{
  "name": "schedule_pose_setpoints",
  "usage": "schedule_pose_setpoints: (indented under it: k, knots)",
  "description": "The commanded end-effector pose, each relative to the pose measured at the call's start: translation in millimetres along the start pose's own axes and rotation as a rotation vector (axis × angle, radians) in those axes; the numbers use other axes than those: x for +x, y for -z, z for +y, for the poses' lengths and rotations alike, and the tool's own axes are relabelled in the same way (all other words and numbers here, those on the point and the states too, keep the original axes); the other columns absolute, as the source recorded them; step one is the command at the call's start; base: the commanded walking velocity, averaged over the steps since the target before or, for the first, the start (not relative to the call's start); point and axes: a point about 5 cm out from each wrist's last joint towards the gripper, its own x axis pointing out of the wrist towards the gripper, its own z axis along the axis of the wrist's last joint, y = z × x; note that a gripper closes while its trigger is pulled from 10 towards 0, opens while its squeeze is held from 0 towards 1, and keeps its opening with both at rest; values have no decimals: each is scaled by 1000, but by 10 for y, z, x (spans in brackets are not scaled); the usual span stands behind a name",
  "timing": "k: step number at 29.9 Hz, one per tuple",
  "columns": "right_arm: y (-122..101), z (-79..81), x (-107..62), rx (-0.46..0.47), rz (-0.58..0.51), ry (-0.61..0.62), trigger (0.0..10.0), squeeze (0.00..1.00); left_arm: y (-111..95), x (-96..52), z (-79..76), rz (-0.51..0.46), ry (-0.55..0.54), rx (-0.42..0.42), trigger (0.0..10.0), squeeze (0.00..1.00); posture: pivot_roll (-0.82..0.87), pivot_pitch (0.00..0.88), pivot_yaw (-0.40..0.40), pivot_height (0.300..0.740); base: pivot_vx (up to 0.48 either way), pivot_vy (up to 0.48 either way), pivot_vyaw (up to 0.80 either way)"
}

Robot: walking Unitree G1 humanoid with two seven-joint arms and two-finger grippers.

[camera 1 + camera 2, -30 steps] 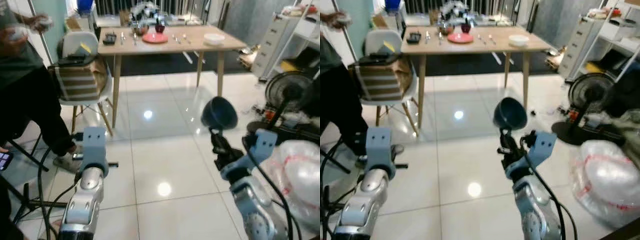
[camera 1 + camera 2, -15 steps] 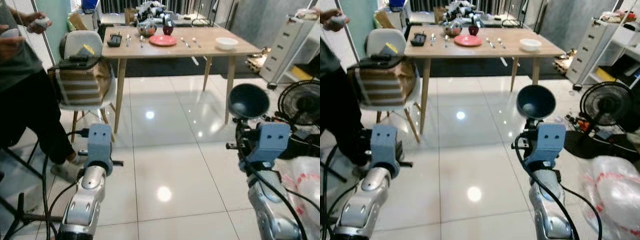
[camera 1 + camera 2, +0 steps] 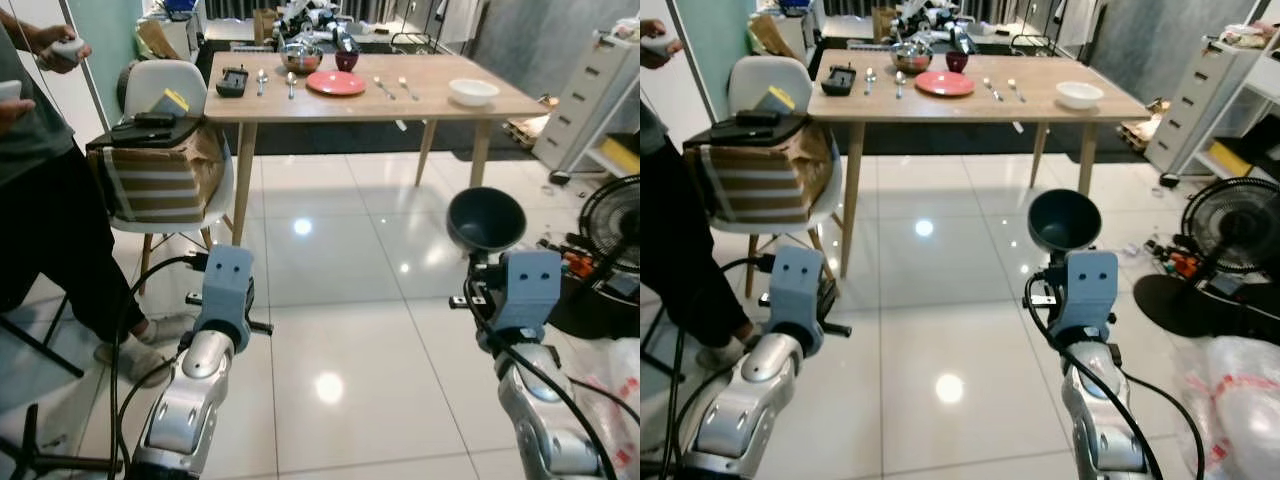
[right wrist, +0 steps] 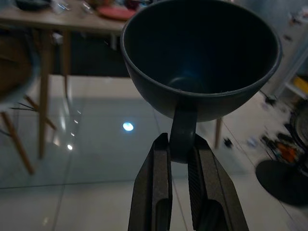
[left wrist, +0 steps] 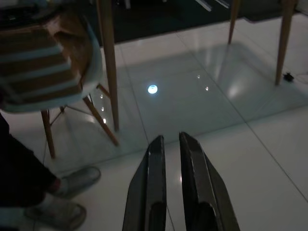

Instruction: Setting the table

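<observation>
Since 1.0 s ago: view has swung and closed on the table; dark cup now held upright and square ahead.

Near: right gripper (image 4: 179, 144) is clamped on the handle of the dark cup (image 4: 201, 60), fingers pinching it from both sides, cup mouth toward the camera. Left gripper (image 5: 172, 144) is empty, fingers nearly together, low over the tiled floor (image 3: 330, 300). Far: wooden table (image 3: 420, 100) lies straight ahead, well apart, long axis crosswise; red plate (image 3: 335, 83), cutlery and white bowl (image 3: 474, 92) are on it. The right arm is the carrier; judged step: approach.
</observation>
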Motion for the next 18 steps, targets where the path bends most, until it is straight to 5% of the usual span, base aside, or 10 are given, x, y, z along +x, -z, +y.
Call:
schedule_pose_setpoints:
  k: [1,18]
  knots:
    - [22,-61,3,-20,15,43,10000,0,7,-18,-42,5,24,12,10000,0,69,90,47,740,465,0,0]
    - [49,-22,-39,130,10,67,10000,0,24,-45,-11,12,27,19,10000,0,77,102,48,740,465,0,0]
